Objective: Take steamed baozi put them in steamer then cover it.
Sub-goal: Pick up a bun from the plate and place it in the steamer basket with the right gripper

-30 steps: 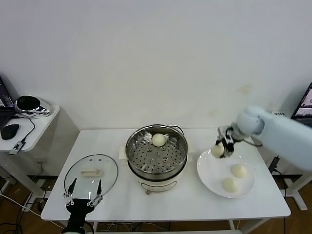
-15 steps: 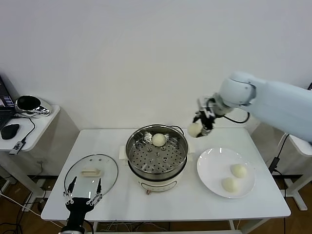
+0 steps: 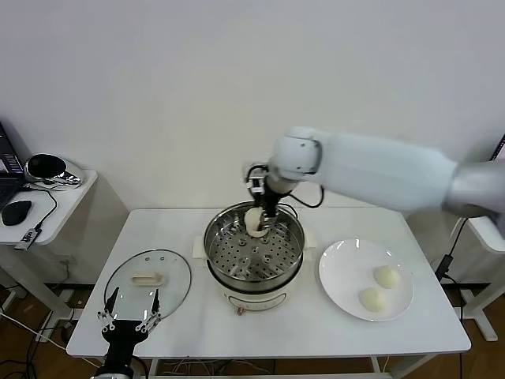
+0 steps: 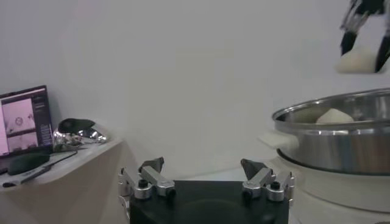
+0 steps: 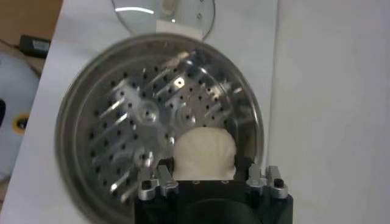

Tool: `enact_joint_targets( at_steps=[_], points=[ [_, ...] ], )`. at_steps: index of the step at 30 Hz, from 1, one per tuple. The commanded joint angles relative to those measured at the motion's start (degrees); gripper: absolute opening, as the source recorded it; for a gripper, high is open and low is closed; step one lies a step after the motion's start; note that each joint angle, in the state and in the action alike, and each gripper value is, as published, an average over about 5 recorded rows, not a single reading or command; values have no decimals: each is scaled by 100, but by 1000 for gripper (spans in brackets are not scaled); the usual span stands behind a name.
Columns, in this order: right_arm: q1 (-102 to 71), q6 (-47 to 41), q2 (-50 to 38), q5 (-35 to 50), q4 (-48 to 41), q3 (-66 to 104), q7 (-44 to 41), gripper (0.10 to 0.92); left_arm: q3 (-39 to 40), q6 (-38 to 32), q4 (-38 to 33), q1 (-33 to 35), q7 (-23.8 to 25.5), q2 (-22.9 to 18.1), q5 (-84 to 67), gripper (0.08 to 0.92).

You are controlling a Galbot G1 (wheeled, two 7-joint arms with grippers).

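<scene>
Over the steamer (image 3: 254, 254), around twelve o'clock on its rim, the right gripper (image 3: 258, 222) hangs clamped on a baozi (image 5: 204, 153); another bun seems hidden behind it. Two baozi (image 3: 386, 276) sit on the plate (image 3: 339, 272) at three. Left gripper (image 3: 128, 309) waits wide open by the cover (image 3: 147, 278), at eight on the bench (image 3: 316, 332).

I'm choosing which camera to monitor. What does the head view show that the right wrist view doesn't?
Head view only: the plate holding two baozi, and the open left gripper parked near the table's front edge.

Right wrist view: the baozi in the right gripper, seen from straight above.

Both: the steamer and the cover lying on the table.
</scene>
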Motion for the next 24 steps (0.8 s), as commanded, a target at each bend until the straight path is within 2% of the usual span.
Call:
enact_joint_targets(
  at_steps=[1, 17, 20, 24],
  points=[
    [-454, -355, 783, 270, -561, -40, 282, 622, -9, -1, 15, -3, 0, -8, -5, 823],
    [-869, -361, 1184, 64, -1093, -8, 455, 628, -55, -56, 36, 15, 0, 24, -42, 823],
    [-898, -359, 1212, 15, -1162, -2, 463, 656, -58, -64, 41, 16, -2, 28, -47, 823],
    [-867, -353, 1175, -64, -1229, 76, 403, 758, -54, -70, 41, 18, -3, 29, -48, 823]
  ],
)
